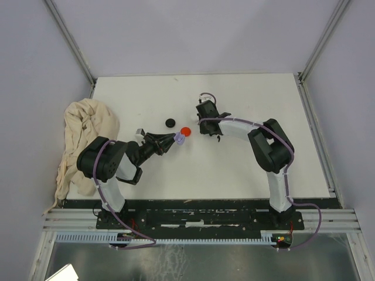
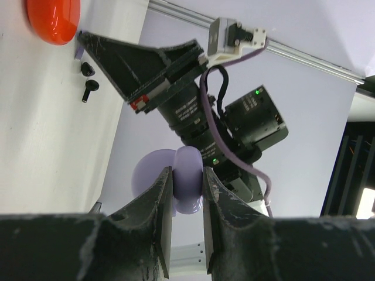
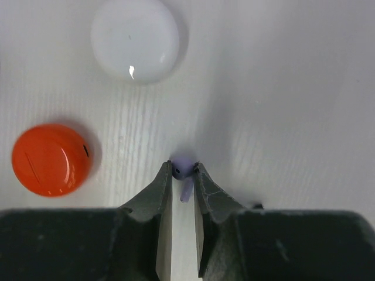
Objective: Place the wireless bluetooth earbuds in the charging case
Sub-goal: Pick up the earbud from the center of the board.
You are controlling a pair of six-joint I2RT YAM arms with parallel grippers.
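Pinching right claw (image 3: 183,175): jaws nearly together, clamped on the lilac earbud (image 3: 180,168) at the tabletop, its stem running back between the fingers.
Left claw (image 2: 187,181): closed on the lilac case (image 2: 188,167), lifted off the table (image 1: 263,105).
Red disc (image 3: 51,159): at 9 o'clock from the earbud, apart from the fingers; at 1 o'clock just beside the case from above.
White disc (image 3: 135,40): at 11 o'clock, well apart.
Black disc (image 1: 170,123): 10 o'clock of the red one.
Black earbuds (image 2: 89,79): two, near the red disc.
Room: broad white tabletop toward the 12 and 3 o'clock edges.
Cloth (image 1: 82,140): crumpled, over the 9 o'clock edge.
Surfaces: glossy domed discs, faintly grained matte table.
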